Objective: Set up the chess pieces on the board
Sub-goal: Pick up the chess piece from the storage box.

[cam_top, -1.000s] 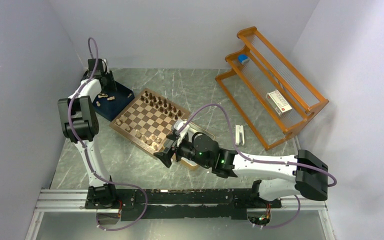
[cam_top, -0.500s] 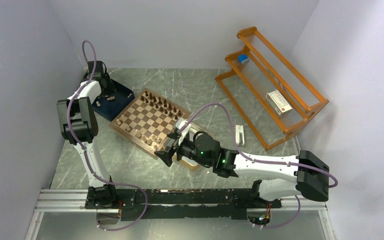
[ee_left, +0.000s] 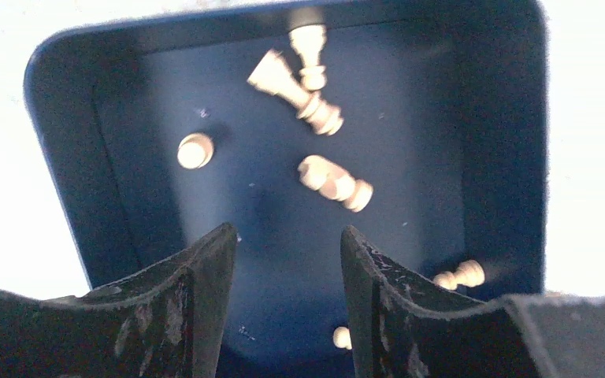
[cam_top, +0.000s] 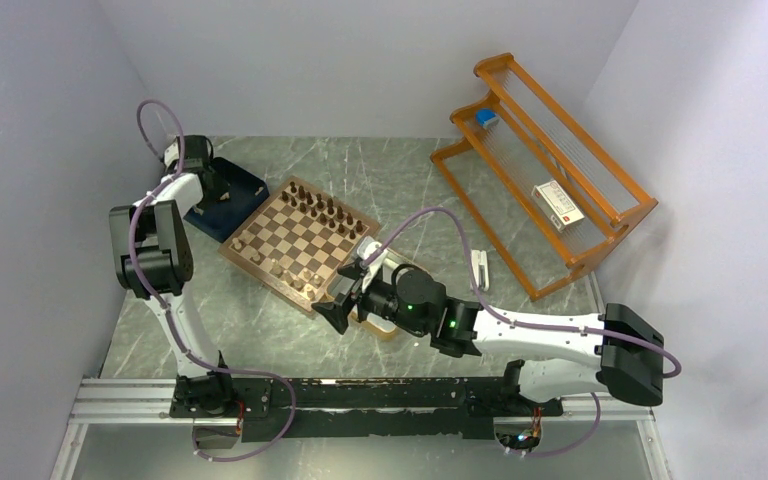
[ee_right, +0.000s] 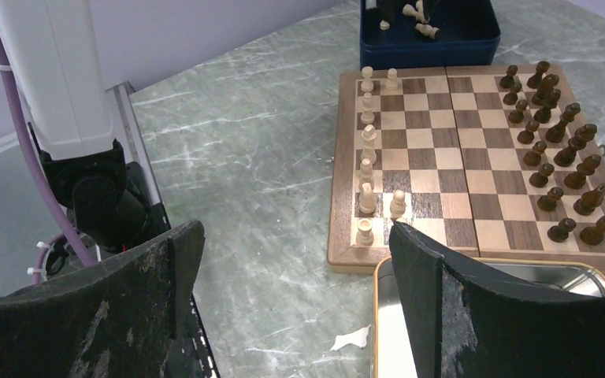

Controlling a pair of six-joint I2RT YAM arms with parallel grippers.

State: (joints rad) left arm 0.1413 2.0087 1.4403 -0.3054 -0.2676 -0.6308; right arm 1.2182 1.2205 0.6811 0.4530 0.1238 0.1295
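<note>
The board (cam_top: pixel 260 281) lies at the table's middle. Dark chess pieces (cam_top: pixel 318 206) fill its far side and several pale ones (cam_top: pixel 290 270) stand along its near side. Both sets show in the right wrist view, dark (ee_right: pixel 555 134) and pale (ee_right: pixel 368 142). My left gripper (cam_top: pixel 210 185) hangs open and empty over the navy tray (cam_top: pixel 243 185). In the left wrist view my left gripper (ee_left: pixel 287 232) is above several pale pieces lying loose (ee_left: pixel 335 179) and one upright (ee_left: pixel 195 150). My right gripper (cam_top: pixel 332 310) is open and empty just off the board's near corner, also shown in its wrist view (ee_right: pixel 293 228).
A silver gold-rimmed tin (ee_right: pixel 386 315) sits against the board's near edge, under my right fingers. A wooden rack (cam_top: pixel 540 160) with small boxes stands at the back right. A small white object (cam_top: pixel 479 268) lies near the rack. Walls close in on three sides.
My left arm has turned and moved slightly nearer over the navy tray. My right gripper has barely moved.
</note>
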